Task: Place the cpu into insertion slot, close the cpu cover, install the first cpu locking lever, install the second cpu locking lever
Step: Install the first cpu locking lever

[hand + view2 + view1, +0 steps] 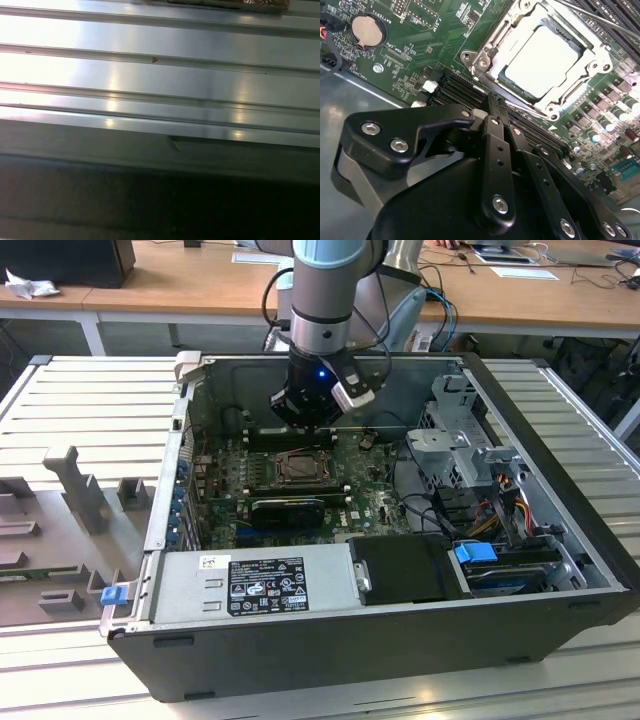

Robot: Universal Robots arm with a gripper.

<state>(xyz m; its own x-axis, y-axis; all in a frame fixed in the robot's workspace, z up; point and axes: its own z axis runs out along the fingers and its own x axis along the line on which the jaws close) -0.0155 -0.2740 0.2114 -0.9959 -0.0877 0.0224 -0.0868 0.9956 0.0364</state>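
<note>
In the second wrist view the cpu [540, 57] lies flat in the insertion slot [522, 100], its pale silver top facing up. The cpu cover [487, 60], a silver frame plate, lies down around it with the chip showing through its window. A thin metal lever rod [600, 17] runs past the socket's far corner. My gripper [501, 109] is shut with nothing between its black fingers, which meet just off the socket beside the long black slots. In the exterior view the gripper [306, 422] hangs inside the open case, just behind the socket [300, 468].
Long black memory slots [460, 90] and a coin battery [368, 30] sit on the green board near the socket. The case holds a power supply [250, 580], a drive cage [470, 450] and cables [490, 505]. A ribbed metal table [160, 75] surrounds the case.
</note>
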